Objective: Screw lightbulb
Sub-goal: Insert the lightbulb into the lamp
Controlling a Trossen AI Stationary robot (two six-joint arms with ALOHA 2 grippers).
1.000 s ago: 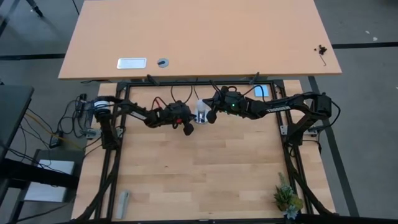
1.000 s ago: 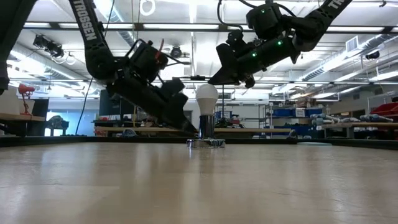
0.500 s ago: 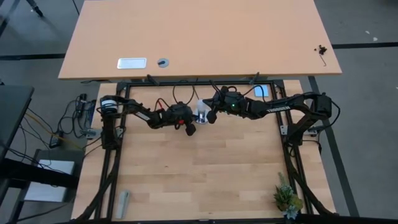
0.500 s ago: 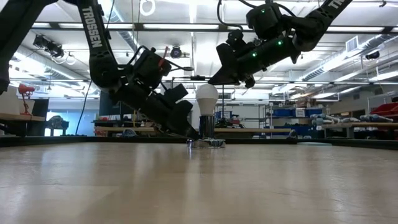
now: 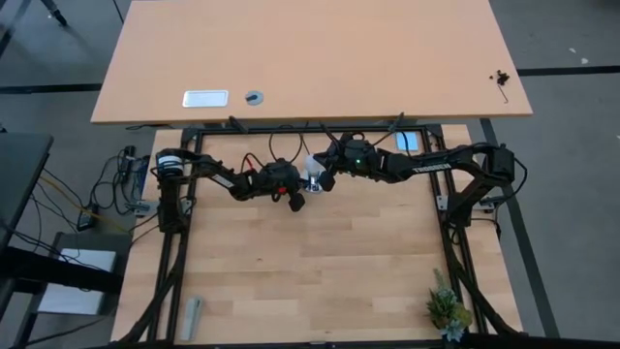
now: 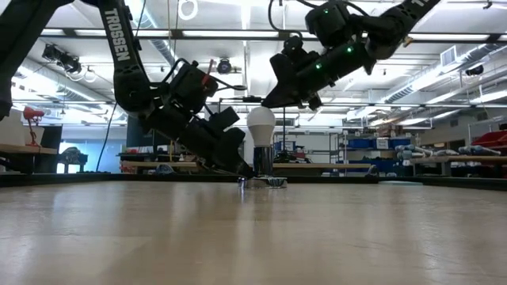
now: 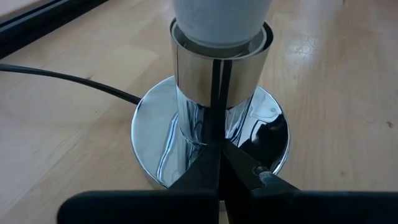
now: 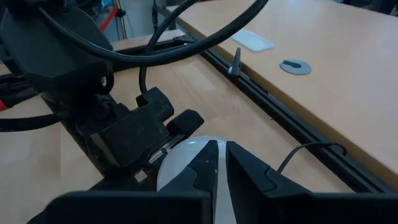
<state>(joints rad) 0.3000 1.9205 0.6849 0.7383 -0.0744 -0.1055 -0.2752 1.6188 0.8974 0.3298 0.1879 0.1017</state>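
So in the last second the right hand (image 6: 279, 96) slid a bit over toward the left arm's side and ended up right over the crown of the lightbulb (image 6: 261, 121). Its fingers showed just a thin slit between them in its own wrist camera, tips at the white dome, and I honestly couldn't tell if it was pinching the glass or just resting there, or whether it was opening up. The left arm had swung in a touch lower too, and the left hand (image 7: 219, 158) sat squeezed shut with nothing in it, its tip pushed up against the chrome socket base (image 7: 209, 134), looks like bracing it. My read: a turn of the screwing was about to happen or just finished. As for what's in what, the lightbulb stood upright in the socket's cup, near 12 o'clock on the table (image 5: 310, 271), black cord (image 7: 68, 79) trailing off across the wood.
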